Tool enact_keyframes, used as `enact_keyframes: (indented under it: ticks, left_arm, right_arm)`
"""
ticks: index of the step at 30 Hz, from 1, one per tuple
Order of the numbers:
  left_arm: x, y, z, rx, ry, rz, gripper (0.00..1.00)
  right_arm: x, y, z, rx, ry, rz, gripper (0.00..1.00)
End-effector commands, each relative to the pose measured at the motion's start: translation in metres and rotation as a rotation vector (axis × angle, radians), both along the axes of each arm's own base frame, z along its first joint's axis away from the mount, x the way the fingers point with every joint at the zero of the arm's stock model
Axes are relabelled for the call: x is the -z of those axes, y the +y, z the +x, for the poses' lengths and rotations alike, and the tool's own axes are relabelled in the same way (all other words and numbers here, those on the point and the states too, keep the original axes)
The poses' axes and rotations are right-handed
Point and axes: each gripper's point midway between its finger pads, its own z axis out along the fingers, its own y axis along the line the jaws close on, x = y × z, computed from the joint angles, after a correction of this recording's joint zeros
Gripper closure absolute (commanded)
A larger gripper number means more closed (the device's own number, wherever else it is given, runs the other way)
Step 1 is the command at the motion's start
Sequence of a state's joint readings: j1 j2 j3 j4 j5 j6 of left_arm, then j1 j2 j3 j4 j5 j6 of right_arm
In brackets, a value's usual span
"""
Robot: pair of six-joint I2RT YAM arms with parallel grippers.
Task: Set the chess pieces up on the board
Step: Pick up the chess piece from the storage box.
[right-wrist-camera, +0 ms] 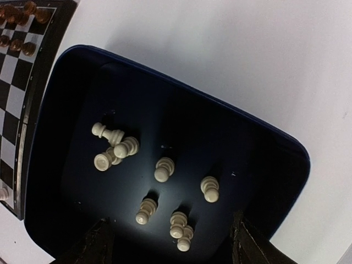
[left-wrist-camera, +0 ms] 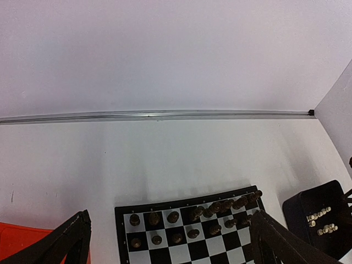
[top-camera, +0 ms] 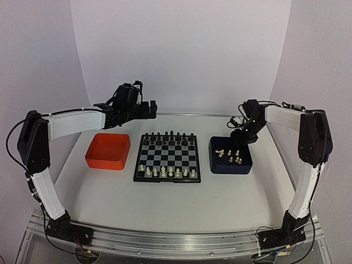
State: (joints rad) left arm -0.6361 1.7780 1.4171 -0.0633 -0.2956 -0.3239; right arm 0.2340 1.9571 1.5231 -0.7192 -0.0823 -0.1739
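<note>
The board (top-camera: 166,180) lies at the table's middle, with several cream-white chess pieces (top-camera: 163,172) standing along its near row and dark pieces (top-camera: 168,136) on its far rows. More cream pieces (right-wrist-camera: 164,169) are scattered in the dark blue tray (right-wrist-camera: 220,126), some upright and some lying on their sides. My right gripper (right-wrist-camera: 173,242) hangs low over that tray. Its jaws are apart, and a pair of touching pieces (right-wrist-camera: 180,231) sits just below the gap, not gripped. My left gripper (left-wrist-camera: 170,242) is open and empty, held high over the board's far left edge (left-wrist-camera: 165,208).
An orange tray (top-camera: 107,151) stands left of the board, and its corner (left-wrist-camera: 22,239) shows in the left wrist view. The dark blue tray (top-camera: 245,165) is right of the board. A metal rail (left-wrist-camera: 165,115) marks the table's far edge, with white walls behind and to the sides.
</note>
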Motion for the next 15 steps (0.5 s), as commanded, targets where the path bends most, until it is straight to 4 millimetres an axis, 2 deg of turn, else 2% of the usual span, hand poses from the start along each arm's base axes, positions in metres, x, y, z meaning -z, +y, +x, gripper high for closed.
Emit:
enact_keyframes:
  ticks: [1, 7, 10, 15]
  left_arm:
    - [-0.032, -0.011, 0.020, 0.026, -0.090, -0.024, 0.00]
    - [-0.025, -0.017, 0.029, 0.039, -0.083, -0.008, 0.00]
    - [-0.022, -0.019, 0.031, 0.041, -0.076, -0.007, 0.00]
    - [-0.019, -0.019, 0.032, 0.035, -0.066, -0.014, 0.00]
  right_arm:
    - [-0.002, 0.024, 0.005, -0.147, 0.004, 0.084, 0.31]
    - [0.009, 0.028, 0.019, -0.221, -0.002, 0.063, 0.32]
    - [0.003, 0.039, 0.017, -0.266, -0.010, 0.116, 0.34]
    - [-0.008, 0.063, 0.002, -0.316, 0.017, 0.231, 0.41]
